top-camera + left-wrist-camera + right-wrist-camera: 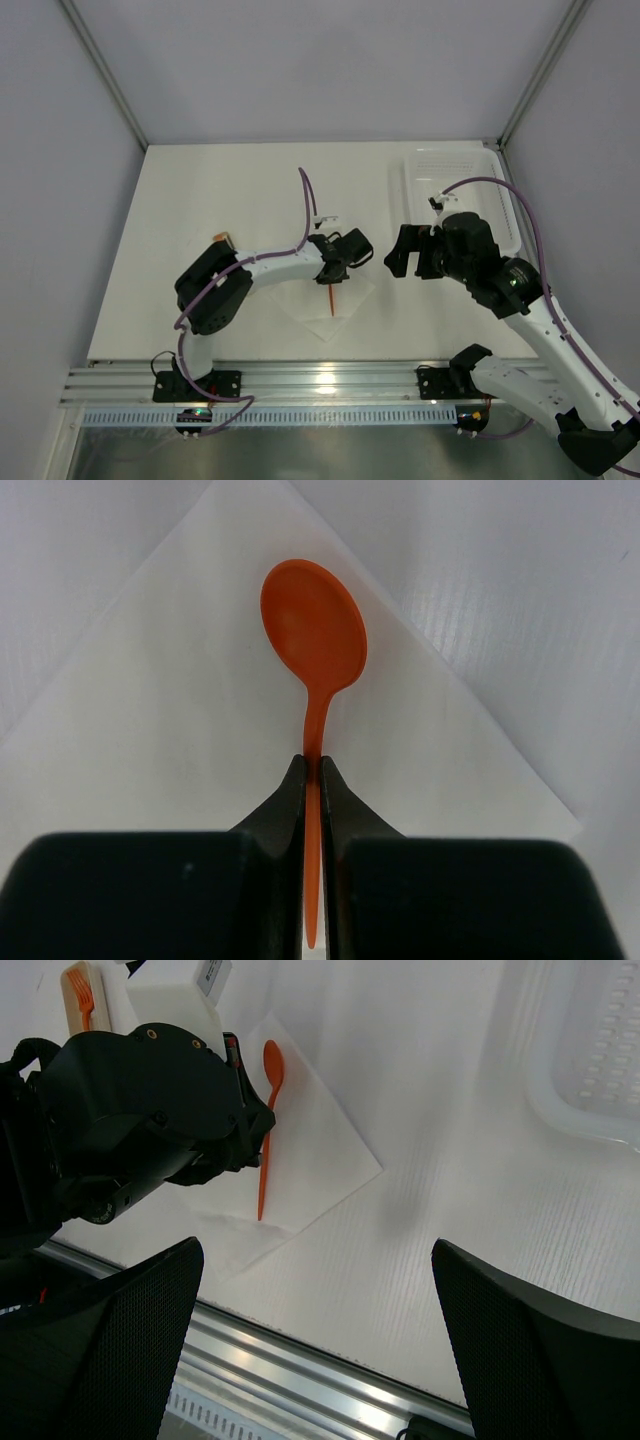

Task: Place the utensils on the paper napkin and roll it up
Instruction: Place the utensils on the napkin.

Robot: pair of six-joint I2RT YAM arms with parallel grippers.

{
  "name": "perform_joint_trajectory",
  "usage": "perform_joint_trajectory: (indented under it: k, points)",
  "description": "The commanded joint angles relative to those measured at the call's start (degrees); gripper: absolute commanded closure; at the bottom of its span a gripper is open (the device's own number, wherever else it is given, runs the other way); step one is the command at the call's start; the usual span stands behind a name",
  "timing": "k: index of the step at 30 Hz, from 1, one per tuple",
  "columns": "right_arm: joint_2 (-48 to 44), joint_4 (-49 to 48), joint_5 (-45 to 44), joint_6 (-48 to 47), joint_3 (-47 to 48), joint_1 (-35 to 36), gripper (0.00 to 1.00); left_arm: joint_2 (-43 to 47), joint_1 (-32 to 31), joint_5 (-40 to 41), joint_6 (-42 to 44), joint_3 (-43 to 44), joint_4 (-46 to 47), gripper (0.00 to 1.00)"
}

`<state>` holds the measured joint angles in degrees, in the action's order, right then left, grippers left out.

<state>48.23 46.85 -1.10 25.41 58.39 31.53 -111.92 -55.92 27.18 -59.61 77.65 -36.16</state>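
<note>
Orange spoon [313, 630]: handle clenched between the left jaws, bowl pointing away from them, over the paper napkin [150, 710]. Napkin: flat on the bench [200, 200], near edge, centre. Right jaws: spread wide, empty, right of the napkin.

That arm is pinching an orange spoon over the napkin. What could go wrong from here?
The left gripper pinches the spoon only by its thin handle, so it may swivel or stick on release and land askew. The napkin is thin and loose; the gripper might drag or crumple it. The right gripper hangs open nearby, so the two might bump.
</note>
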Motion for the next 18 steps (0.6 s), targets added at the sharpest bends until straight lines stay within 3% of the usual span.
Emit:
perform_joint_trajectory:
  k: [1, 5, 6, 9, 18]
  points:
    - [-1.0, -1.0, 0.3, -0.2, 0.8, 0.2, 0.01, -0.8, -0.3, 0.4, -0.1, 0.5, 1.7, 0.99]
    - [-1.0, -0.9, 0.2, -0.3, 0.9, 0.3, 0.01, -1.0, -0.3, 0.8, -0.2, 0.5, 1.6, 0.94]
    - [-1.0, -0.8, 0.2, -0.3, 0.9, 0.2, 0.01, -0.8, -0.3, 1.0, -0.2, 0.2, 1.7, 0.86]
    - [-1.0, -0.8, 0.2, -0.4, 0.9, 0.2, 0.01, -0.2, -0.3, 1.0, -0.3, -1.0, 3.0, 0.77]
    - [-0.9, -1.1, 0.2, -0.5, 1.0, 0.2, 0.01, 1.1, -0.3, 1.9, -0.5, -1.3, 2.2, 0.73]
